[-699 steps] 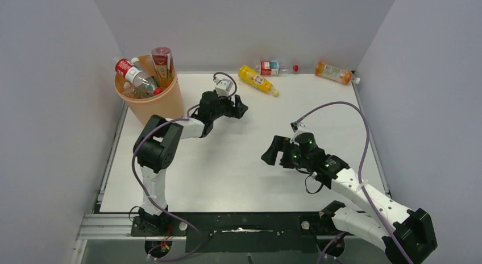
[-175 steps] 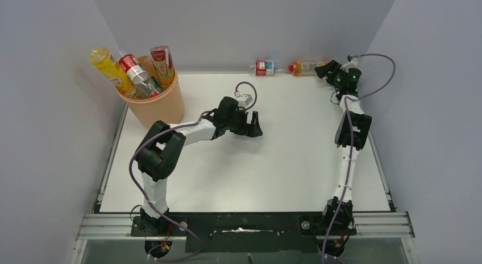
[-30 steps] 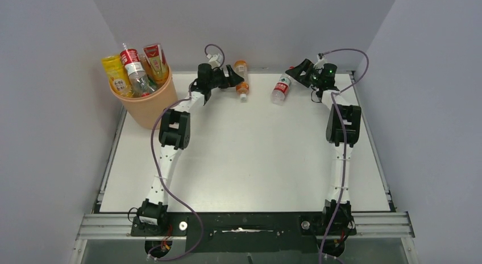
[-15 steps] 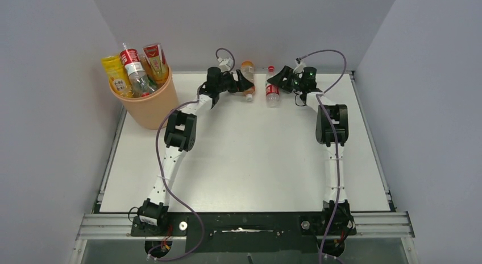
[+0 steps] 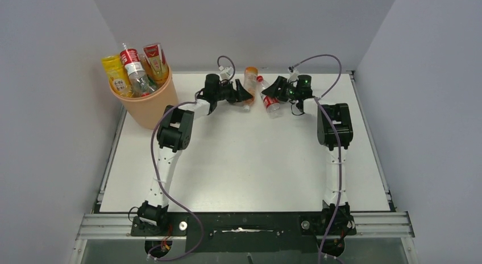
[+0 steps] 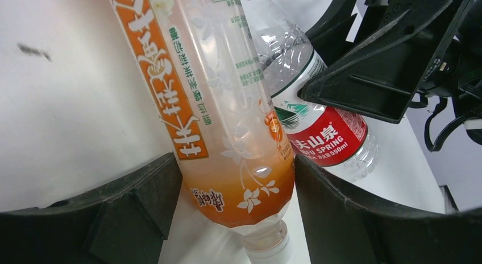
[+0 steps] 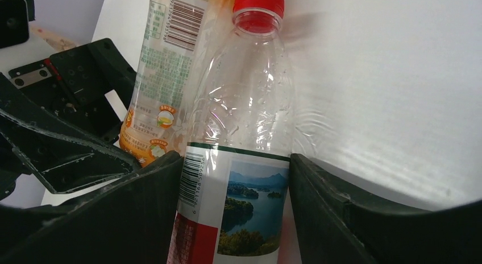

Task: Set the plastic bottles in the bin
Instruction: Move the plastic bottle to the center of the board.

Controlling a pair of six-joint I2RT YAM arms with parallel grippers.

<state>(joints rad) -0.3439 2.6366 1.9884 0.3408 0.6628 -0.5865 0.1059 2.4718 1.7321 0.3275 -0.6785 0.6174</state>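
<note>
Near the far edge of the white table (image 5: pixel 239 161), an orange-labelled clear plastic bottle (image 6: pixel 216 104) is clasped by the left gripper (image 6: pixel 233 184), and a red-capped clear plastic bottle (image 7: pixel 250 104) by the right gripper (image 7: pixel 236 178).

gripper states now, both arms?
Left gripper: closed on the orange-drink bottle.
Right gripper: closed on the red-capped water bottle.

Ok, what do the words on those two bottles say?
"FU SPRING 550ml", with Chinese characters above: on the red-label bottle.
Big white Chinese characters: on the orange bottle; I cannot read them.
Small green print and both barcodes: too small to read.
</note>
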